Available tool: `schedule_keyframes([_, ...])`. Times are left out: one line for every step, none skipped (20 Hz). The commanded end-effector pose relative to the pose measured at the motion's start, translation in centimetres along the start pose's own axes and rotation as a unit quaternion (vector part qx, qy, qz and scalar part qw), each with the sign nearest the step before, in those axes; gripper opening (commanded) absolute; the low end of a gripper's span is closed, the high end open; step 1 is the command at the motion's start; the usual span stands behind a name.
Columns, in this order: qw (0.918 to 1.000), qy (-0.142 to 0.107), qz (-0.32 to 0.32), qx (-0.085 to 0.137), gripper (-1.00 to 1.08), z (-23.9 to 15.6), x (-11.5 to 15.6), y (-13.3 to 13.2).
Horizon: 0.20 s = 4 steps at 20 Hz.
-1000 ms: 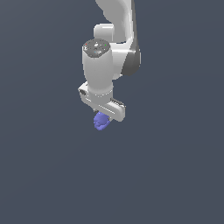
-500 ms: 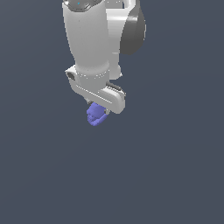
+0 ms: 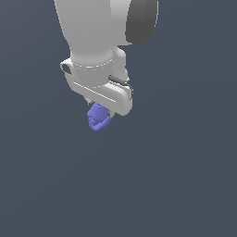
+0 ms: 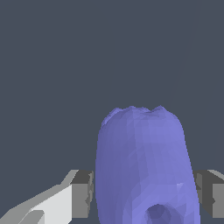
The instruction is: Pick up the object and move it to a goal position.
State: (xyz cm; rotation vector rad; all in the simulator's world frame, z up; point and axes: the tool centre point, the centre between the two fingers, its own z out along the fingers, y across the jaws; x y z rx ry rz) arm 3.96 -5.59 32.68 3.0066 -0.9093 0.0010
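Blue object (image 4: 142, 166), one, pinched between two fingers (image 4: 83, 192).

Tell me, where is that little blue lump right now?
The blue lump hangs just under the white end effector, a little toward the exterior view's left of centre. In the wrist view it sits between the two fingers.

One white arm (image 3: 99, 37) is in view, with one gripper (image 3: 100, 112), two grey-tipped fingers (image 4: 82, 194), and one periwinkle-blue object (image 4: 144, 168) between them.
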Motion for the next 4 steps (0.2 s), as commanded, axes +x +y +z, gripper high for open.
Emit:
schedule_keyframes([1.0, 0.0, 0.0, 0.0, -1.0, -0.43, 0.18, -0.06])
schedule_keyframes([1.0, 0.0, 0.0, 0.0, -1.0, -0.52, 0.21, -0.07])
schedule_keyframes([1.0, 0.0, 0.0, 0.0, -1.0, -0.57, 0.24, -0.08])
schedule_keyframes([1.0, 0.0, 0.0, 0.0, -1.0, -0.58, 0.24, -0.08])
